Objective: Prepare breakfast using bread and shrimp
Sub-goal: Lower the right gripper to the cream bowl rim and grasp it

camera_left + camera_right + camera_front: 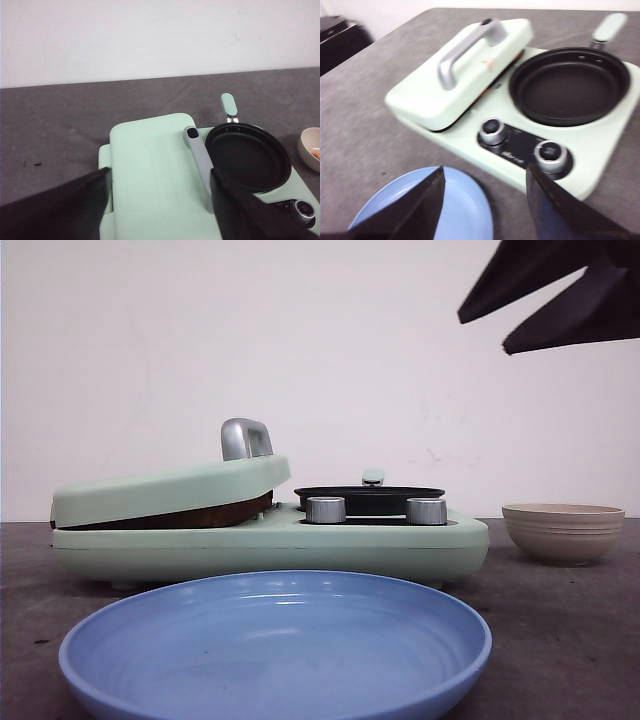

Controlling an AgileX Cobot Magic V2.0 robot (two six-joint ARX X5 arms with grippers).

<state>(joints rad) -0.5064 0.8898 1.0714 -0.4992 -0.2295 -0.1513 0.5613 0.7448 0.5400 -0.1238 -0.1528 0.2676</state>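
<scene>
Both pincers stand with jaws spread and hold nothing. Left gripper [157, 210] hangs over the tilted mint-green press lid [150, 165], one finger on each side of the lid's grey metal handle [199, 165]. Right gripper [485, 210] hovers above the round blue plate [465, 205] and the two silver control knobs [492, 131].

Bread: a brown edge [190, 517] shows in the lid gap, probably a slice inside the press. Shrimp: a pinkish-orange tip [315, 151] lies in the beige bowl [562, 530], well apart from the empty black frying pan [570, 85].

Judgement: bread is loaded; shrimp cooking and plating remain.
</scene>
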